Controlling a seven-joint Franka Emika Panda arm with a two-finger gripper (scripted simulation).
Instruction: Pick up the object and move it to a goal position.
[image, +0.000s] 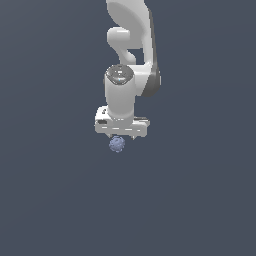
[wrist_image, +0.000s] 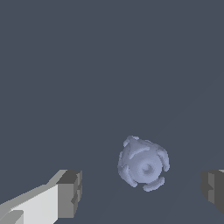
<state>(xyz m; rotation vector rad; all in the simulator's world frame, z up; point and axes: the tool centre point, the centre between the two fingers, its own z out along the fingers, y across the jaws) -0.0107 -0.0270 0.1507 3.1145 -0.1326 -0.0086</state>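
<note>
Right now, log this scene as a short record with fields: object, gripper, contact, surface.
object: small bumpy blue-purple ball, lying on the surface
gripper: white gripper above the ball, jaws open
contact: none; gaps show between the ball and both fingers
alignment: ball sits between the fingers, nearer one than the other
surface: plain dark grey floor
goal marker: none visible

Bumpy blue-purple ball (wrist_image: 143, 167), white arm (image: 131, 47) (grey-tipped jaws), plain dark slate-grey ground (image: 50, 190).

Dim, even, shadowless render; edges slightly soft
</note>
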